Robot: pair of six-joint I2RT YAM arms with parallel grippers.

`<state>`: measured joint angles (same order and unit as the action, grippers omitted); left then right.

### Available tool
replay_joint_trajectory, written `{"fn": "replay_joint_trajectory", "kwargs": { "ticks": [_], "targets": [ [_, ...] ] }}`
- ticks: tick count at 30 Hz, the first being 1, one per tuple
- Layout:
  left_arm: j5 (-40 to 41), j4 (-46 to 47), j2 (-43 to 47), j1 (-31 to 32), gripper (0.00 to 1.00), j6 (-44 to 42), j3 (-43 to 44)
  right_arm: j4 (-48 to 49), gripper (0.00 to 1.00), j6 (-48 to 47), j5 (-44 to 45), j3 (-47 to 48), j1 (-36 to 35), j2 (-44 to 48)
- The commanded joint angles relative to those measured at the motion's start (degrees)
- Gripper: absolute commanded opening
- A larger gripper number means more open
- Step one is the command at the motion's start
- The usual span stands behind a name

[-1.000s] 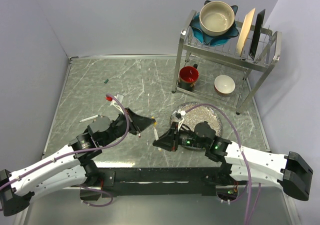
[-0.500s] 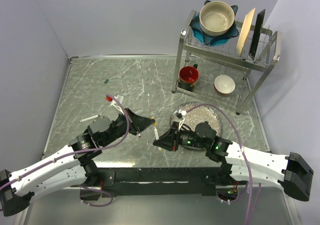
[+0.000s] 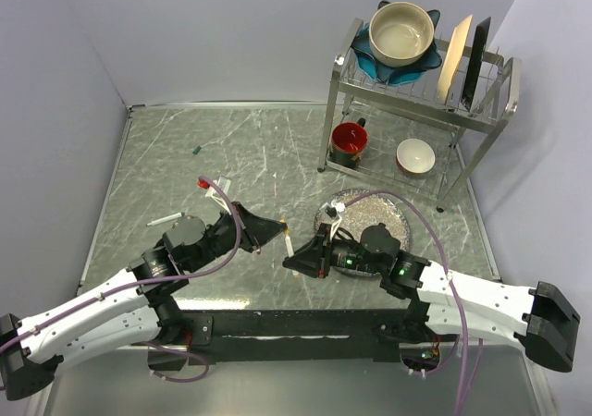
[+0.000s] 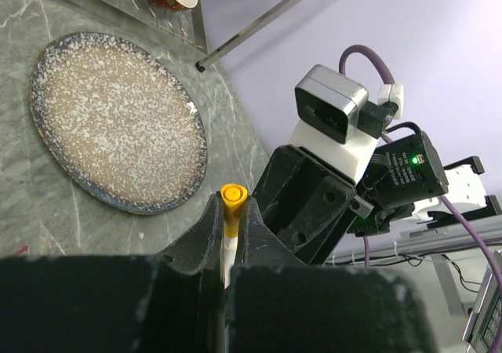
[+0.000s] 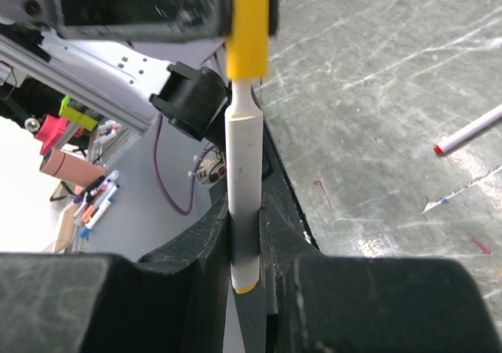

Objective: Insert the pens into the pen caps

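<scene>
My left gripper point(image 3: 276, 230) point(image 4: 233, 202) is shut on the yellow pen cap point(image 4: 233, 196) point(image 5: 247, 23). My right gripper point(image 3: 295, 260) point(image 5: 245, 212) is shut on a white pen point(image 5: 244, 172) point(image 3: 289, 246) with a yellow end plug. That pen's tip end is inside the yellow cap, and a narrow neck shows below the cap. The two grippers meet above the table's near middle. A second white pen point(image 3: 165, 219) lies at the left. Another pen point(image 5: 469, 131) with a red tip lies on the table. A dark green cap point(image 3: 196, 148) lies farther back left.
A speckled plate point(image 3: 375, 211) point(image 4: 118, 118) lies just right of the grippers. A wire dish rack point(image 3: 481, 129) stands at the back right with a red mug point(image 3: 350, 140), a small bowl point(image 3: 415, 155), a large bowl point(image 3: 401, 30) and upright plates.
Almost nothing differs: the arms have barely moved, and both grips stay as they were.
</scene>
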<state>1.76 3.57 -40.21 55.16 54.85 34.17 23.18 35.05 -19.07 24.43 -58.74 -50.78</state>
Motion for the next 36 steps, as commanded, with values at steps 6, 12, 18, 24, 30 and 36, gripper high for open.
{"fn": "replay_joint_trajectory", "kwargs": {
  "ticks": [6,12,18,24,30,36],
  "targets": [
    [-3.5,2.2,0.5,-0.1,0.01,-2.6,-0.5,0.5,0.00,-1.1,1.7,4.3,-0.3,0.3],
    [-11.2,4.8,0.0,0.0,0.01,-4.4,-1.8,-2.6,0.00,-3.0,3.0,7.1,-0.1,0.5],
    [-15.9,4.7,0.8,0.0,0.01,-6.5,-2.4,-3.1,0.00,-4.6,4.3,7.7,-0.1,4.5],
    [-20.1,8.6,1.4,0.0,0.32,-5.9,-2.7,1.0,0.00,-4.1,-4.0,7.0,-0.1,4.6],
    [-19.7,8.0,0.7,0.0,0.55,-7.0,0.2,2.7,0.00,-3.9,-7.9,6.0,-0.5,5.1],
    [-20.0,9.9,0.7,0.0,0.65,-9.3,1.2,1.7,0.00,-3.9,-9.8,6.3,-0.9,6.0]
  ]
}}
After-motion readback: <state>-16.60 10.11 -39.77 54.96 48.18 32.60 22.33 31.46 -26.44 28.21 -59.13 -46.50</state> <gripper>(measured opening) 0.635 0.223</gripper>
